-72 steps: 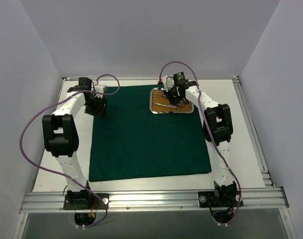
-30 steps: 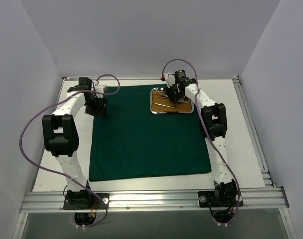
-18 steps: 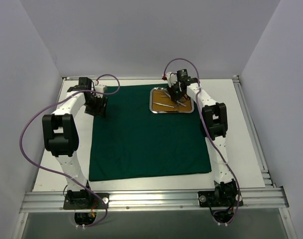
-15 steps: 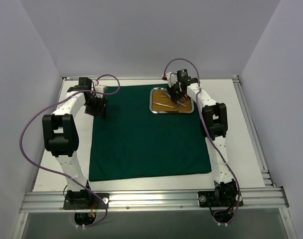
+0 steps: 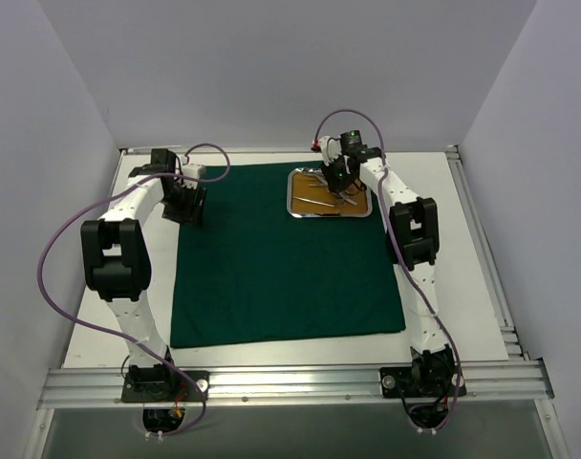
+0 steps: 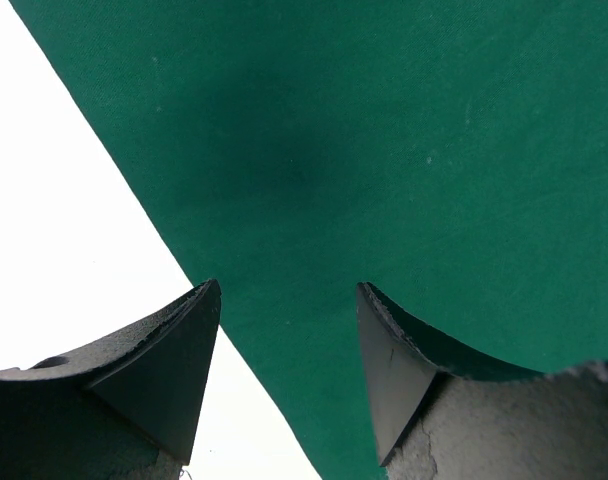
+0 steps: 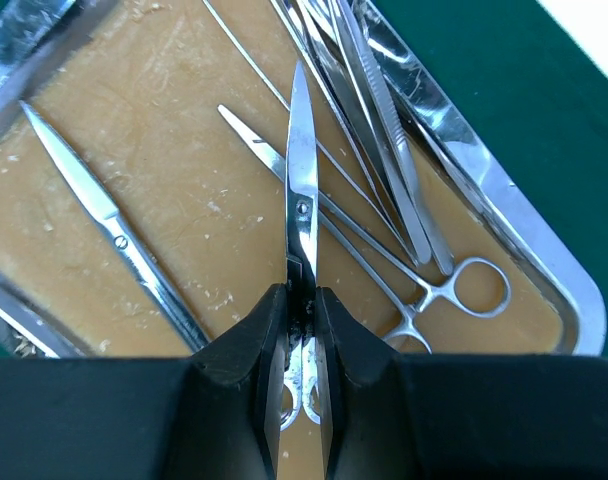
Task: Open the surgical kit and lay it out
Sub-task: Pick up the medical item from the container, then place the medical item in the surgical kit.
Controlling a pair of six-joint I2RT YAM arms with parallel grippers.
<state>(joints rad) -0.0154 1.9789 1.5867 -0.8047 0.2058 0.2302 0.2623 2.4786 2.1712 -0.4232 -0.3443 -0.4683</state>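
Your right tool [image 7: 302, 318] has just closed onto one pair of scissors [image 7: 302, 170] in the tray [image 7: 524, 230], at the far right corner of the flat green drape [image 5: 281, 268]; unloading can begin. Your left tool [image 6: 284, 340] hangs spread, empty.

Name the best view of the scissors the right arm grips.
Right wrist view: the slim silver scissors appear large, clamped in the right gripper. The top view gives tiny glints at most; the left wrist view, dark green cloth and white table.
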